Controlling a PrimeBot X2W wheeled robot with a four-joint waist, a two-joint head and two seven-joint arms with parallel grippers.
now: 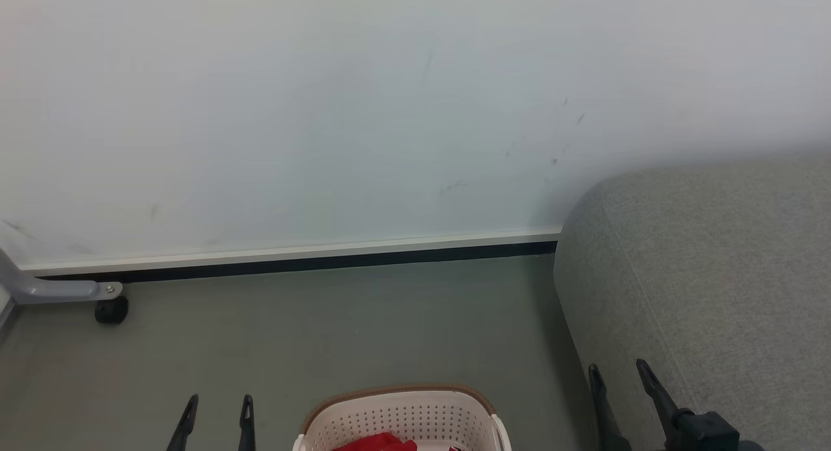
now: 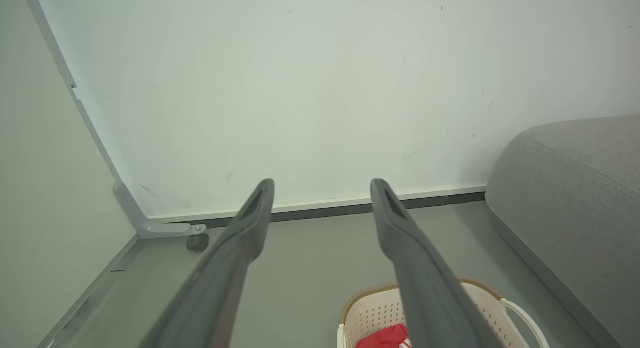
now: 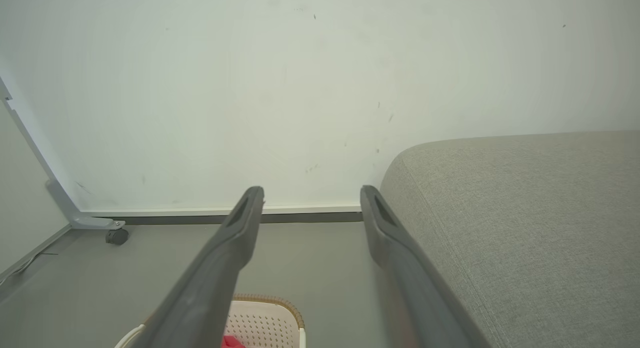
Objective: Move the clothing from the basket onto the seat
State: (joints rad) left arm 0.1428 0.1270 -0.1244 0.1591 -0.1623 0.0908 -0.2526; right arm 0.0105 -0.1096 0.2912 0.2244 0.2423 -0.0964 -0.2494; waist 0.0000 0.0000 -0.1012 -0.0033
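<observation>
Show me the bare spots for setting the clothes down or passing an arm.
The sofa top is bare fabric, from its rounded end by the wall rightward. The floor is bare between basket, baseboard, caster and sofa. Crowded: the basket, holding red clothing.

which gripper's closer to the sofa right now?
Right. The right gripper sits at the sofa's rounded end, its fingers overlapping it in the head view. The left gripper is beyond the basket, on its far side from the sofa, over the floor.

Red clothing [image 1: 378, 443], cream perforated basket [image 1: 402, 418], grey seat [image 1: 714, 276].
</observation>
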